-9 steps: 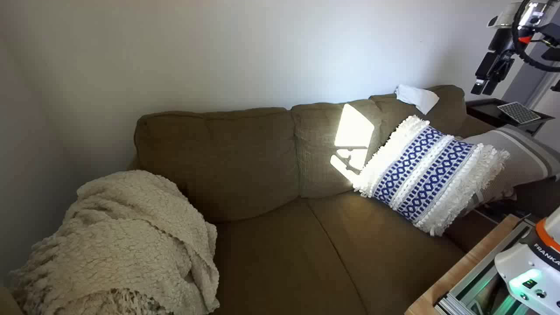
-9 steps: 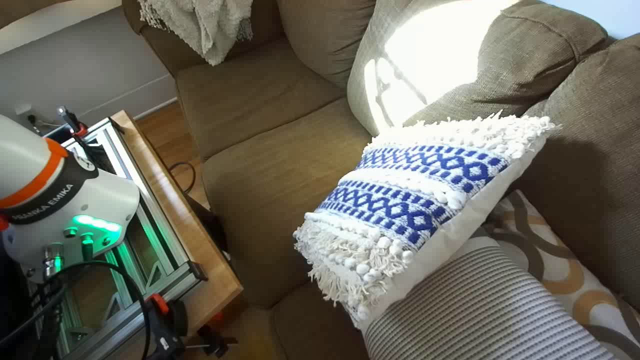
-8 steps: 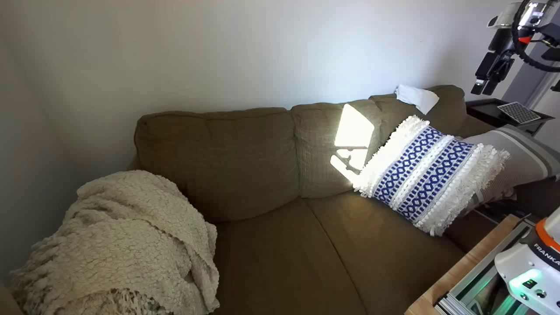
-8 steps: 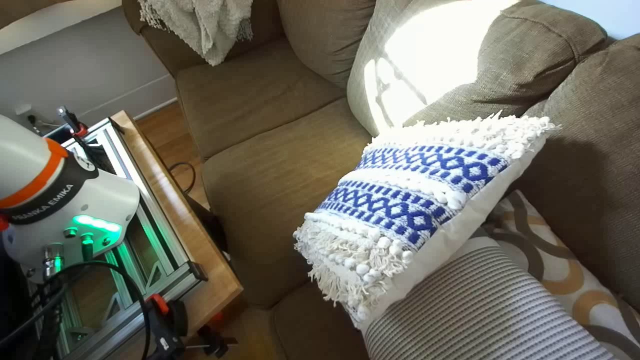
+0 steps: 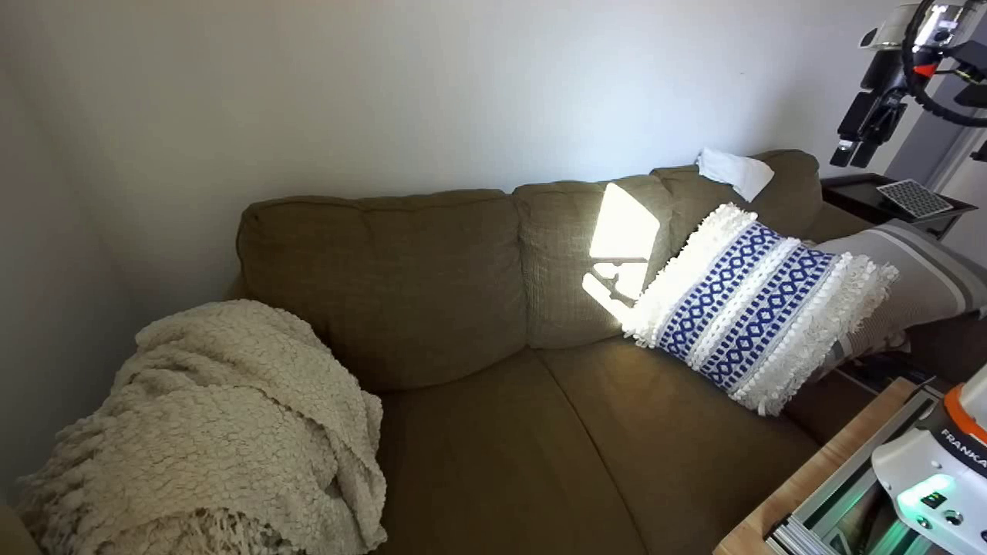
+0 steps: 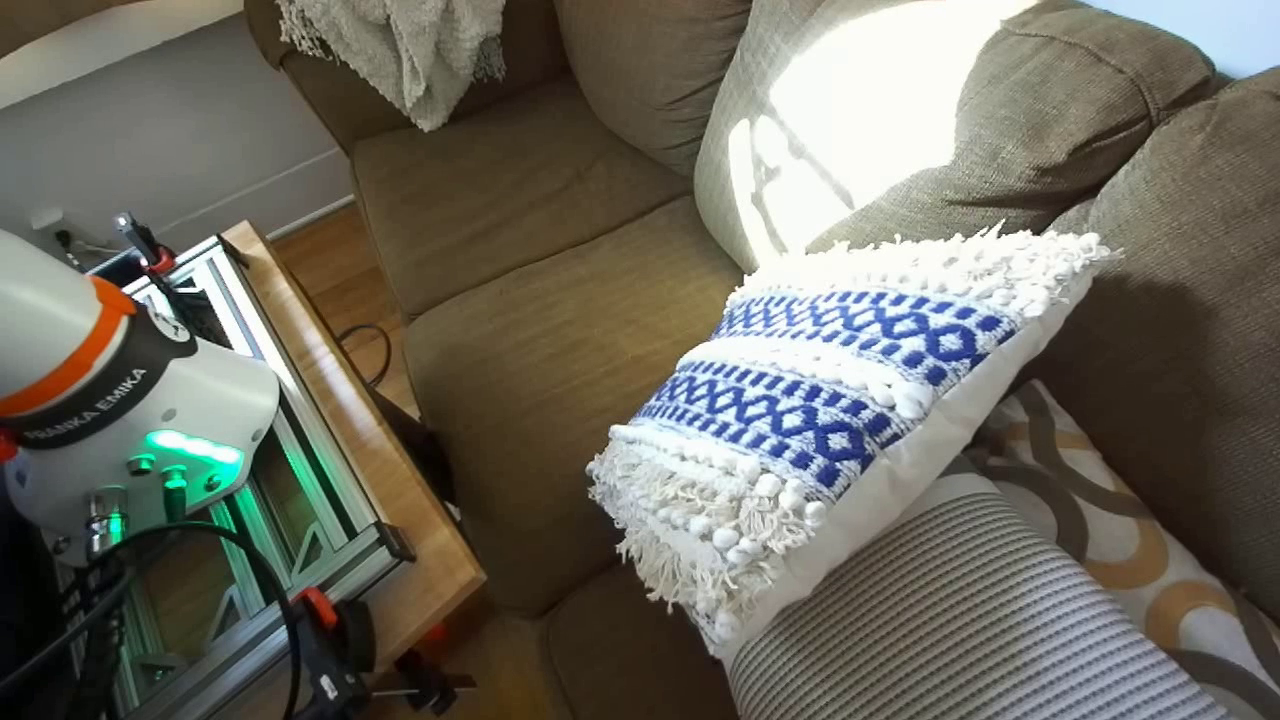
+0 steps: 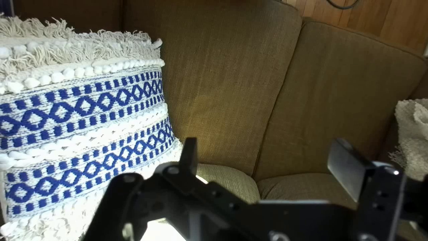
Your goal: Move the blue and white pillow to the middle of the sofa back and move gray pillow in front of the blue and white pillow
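Observation:
The blue and white pillow [image 5: 744, 308] leans tilted against the sofa back [image 5: 385, 285] toward the right in an exterior view. It also shows in an exterior view [image 6: 800, 390] and at the left of the wrist view [image 7: 80, 110]. The gray pillow [image 5: 917, 266] lies partly behind and under it; its ribbed gray side shows in an exterior view [image 6: 960, 600]. My gripper [image 5: 854, 156] hangs in the air above and beyond the pillows. In the wrist view the gripper [image 7: 267, 160] has its fingers wide apart with nothing between them.
A lattice-patterned pillow [image 6: 1130, 560] lies beside the gray one. A cream blanket [image 5: 231, 424] covers the sofa's far left end. A white cloth [image 5: 734, 173] lies on the back's top. The robot base stands on a wooden table [image 6: 440, 560] before the sofa. A dark side table [image 5: 856, 189] stands beyond.

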